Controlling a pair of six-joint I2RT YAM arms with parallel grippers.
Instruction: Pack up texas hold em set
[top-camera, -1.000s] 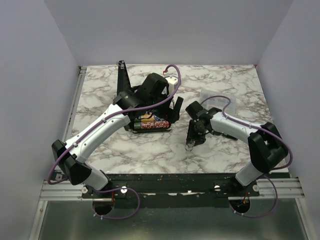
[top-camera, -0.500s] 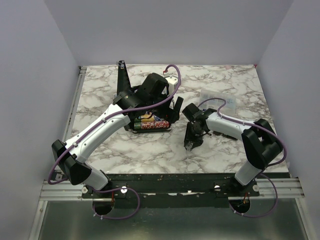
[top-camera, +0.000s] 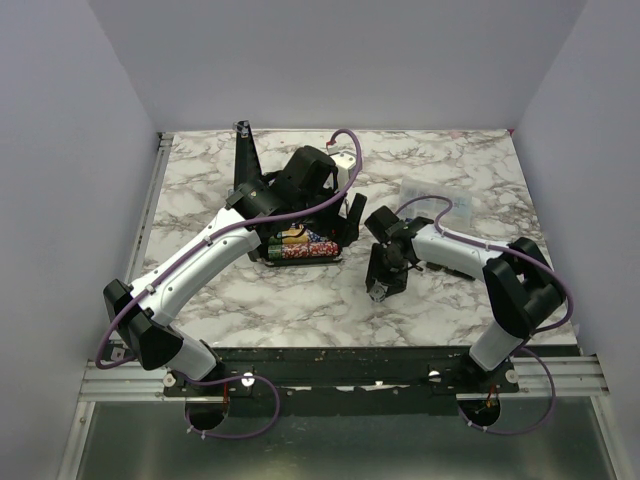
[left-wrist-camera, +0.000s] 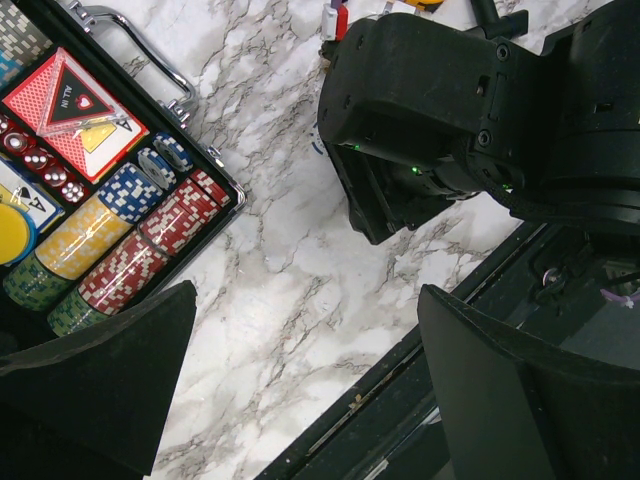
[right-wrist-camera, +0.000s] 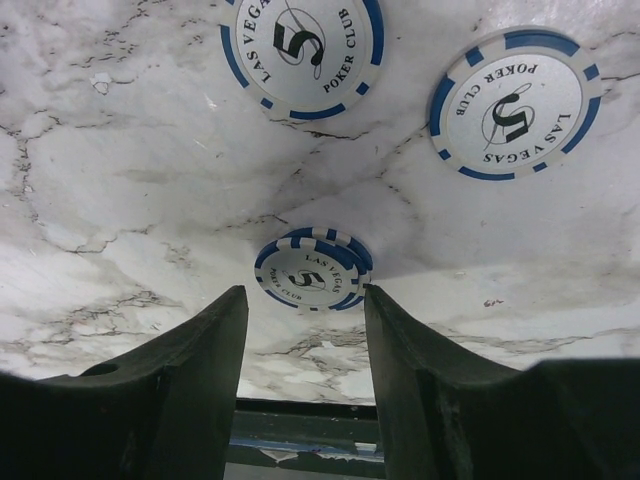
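1. Marble table: case lies open, centre-left, w/ chip rows seated inside.
2. L gripper: jaws spread wide, empty, hovering just right of the case.
3. R gripper: pointed down close to the table, jaws apart, grasping nothing.
4. Strays: four white/blue 5s on the marble, two of them stacked slightly offset, apart from the case. Stack a sits at the R fingertips, gap each side. Chip b and chip c lie beyond.
5. Step (judged): collecting strays. Next move needs R to leave stack a on the marble and move away to chip b or chip c.
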